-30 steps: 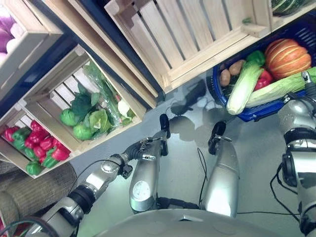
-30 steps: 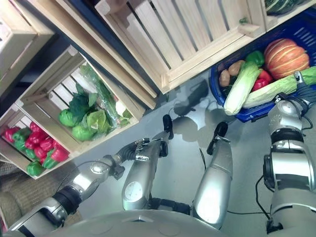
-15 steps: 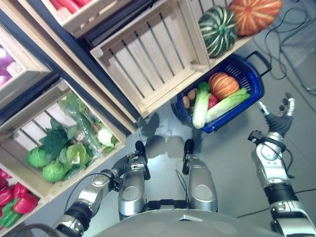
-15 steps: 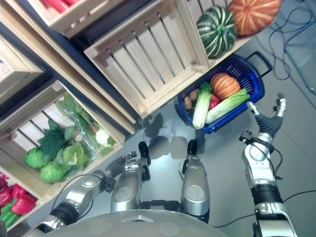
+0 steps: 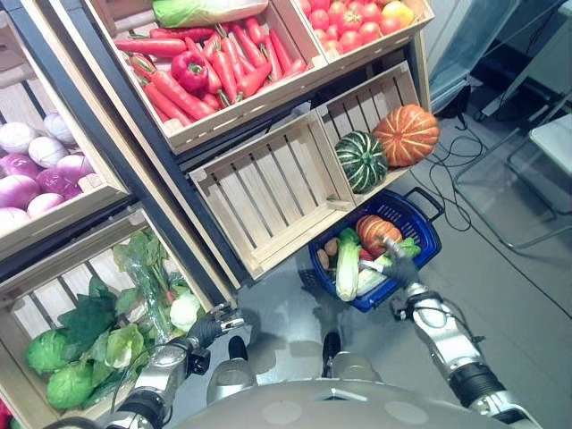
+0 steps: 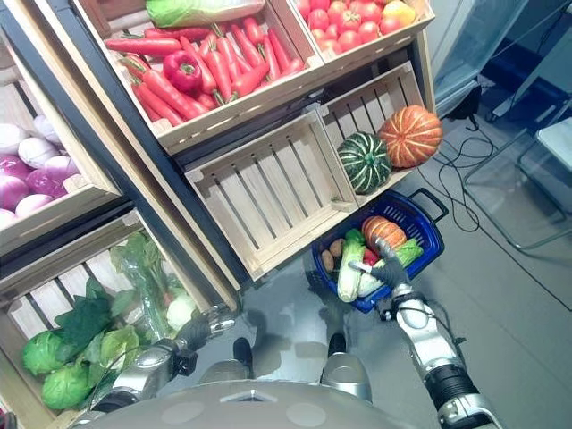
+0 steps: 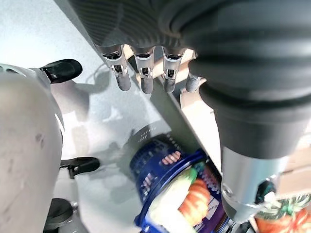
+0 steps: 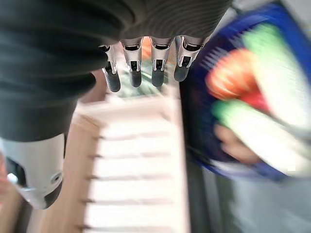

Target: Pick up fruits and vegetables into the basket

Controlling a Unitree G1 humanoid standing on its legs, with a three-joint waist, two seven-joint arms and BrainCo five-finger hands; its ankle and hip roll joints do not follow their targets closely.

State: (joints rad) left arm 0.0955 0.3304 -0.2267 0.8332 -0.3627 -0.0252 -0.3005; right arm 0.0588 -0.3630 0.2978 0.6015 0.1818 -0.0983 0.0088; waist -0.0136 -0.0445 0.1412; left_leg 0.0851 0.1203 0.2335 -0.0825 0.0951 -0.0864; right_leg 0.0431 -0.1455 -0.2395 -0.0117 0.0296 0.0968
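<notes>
A blue basket [image 5: 427, 234] stands on the grey floor below the wooden shelves. It holds an orange pumpkin [image 5: 375, 232], two pale green cabbages [image 5: 347, 268], potatoes [image 5: 327, 255] and something red. My right hand [image 5: 399, 268] is at the basket's near rim, over the cabbages, fingers [image 8: 158, 68] straight and holding nothing. My left hand [image 5: 210, 329] hangs low by the bottom-left crate, fingers [image 7: 143, 73] straight and holding nothing. The left wrist view looks across the floor to the basket [image 7: 146, 170].
The shelf crates hold carrots with a red pepper [image 5: 206, 71], tomatoes [image 5: 349, 18], onions [image 5: 36, 170], and leafy greens and cabbages [image 5: 89, 331]. A green striped pumpkin [image 5: 360, 161] and an orange one [image 5: 407, 134] sit above the basket, beside a bare crate [image 5: 268, 201]. Cables [image 5: 465, 152] lie on the floor at right.
The camera has tilted up, bringing the upper shelves into view. My right hand has moved from beside the basket's right side to its near rim. The left hand stays low.
</notes>
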